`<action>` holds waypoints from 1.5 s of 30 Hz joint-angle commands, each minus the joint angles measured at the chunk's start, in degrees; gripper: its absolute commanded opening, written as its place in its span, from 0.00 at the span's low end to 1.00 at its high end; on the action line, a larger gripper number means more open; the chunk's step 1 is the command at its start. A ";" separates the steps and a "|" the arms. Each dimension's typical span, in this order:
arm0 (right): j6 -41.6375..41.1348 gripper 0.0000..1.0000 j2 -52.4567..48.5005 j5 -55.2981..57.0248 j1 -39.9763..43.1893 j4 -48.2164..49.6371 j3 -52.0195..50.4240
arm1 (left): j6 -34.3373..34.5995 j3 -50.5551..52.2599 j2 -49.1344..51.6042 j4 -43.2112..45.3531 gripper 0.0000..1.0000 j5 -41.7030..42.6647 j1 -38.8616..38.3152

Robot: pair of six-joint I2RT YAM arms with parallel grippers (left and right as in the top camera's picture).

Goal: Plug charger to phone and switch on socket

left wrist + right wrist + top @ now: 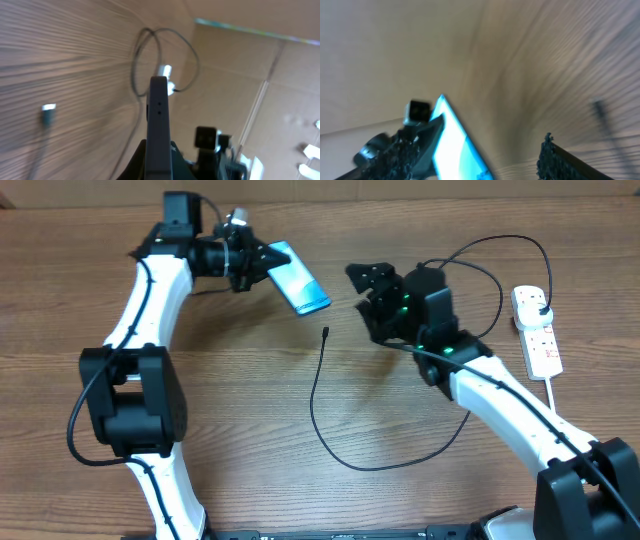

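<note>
My left gripper (262,262) is shut on the phone (297,277) and holds it tilted above the table, lit blue screen up. The left wrist view shows the phone edge-on (158,120) between the jaws (159,165). My right gripper (360,292) is open and empty, just right of the phone. In the right wrist view the phone (452,145) shows between its spread fingers (480,167). The charger cable (330,445) loops on the table; its connector tip (326,332) lies free below the phone. Its plug (541,306) sits in the white socket strip (540,340) at the far right.
The thick white cord (552,395) runs from the strip towards the front right. The cable loop (150,55) and the right arm (207,142) show beyond the phone in the left wrist view. A cardboard wall (400,192) lines the table's back.
</note>
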State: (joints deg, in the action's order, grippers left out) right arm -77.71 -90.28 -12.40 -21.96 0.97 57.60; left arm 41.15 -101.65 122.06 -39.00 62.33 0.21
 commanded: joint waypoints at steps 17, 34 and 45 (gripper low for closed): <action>37.31 0.81 0.42 -11.74 2.80 -21.07 1.68 | -45.77 -1.16 -0.46 -36.26 0.04 7.72 8.68; 40.74 0.65 -16.76 -21.16 1.90 -11.54 7.65 | -44.74 -1.16 -0.46 -35.50 0.04 13.64 8.68; 42.21 0.61 -23.65 -20.90 0.57 -3.87 8.09 | -43.23 -1.16 -0.46 -35.15 0.04 13.75 8.68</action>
State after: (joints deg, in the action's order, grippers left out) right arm -37.98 -111.98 -32.67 -20.32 -3.88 64.42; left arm -2.94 -101.73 122.06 -74.11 72.47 8.51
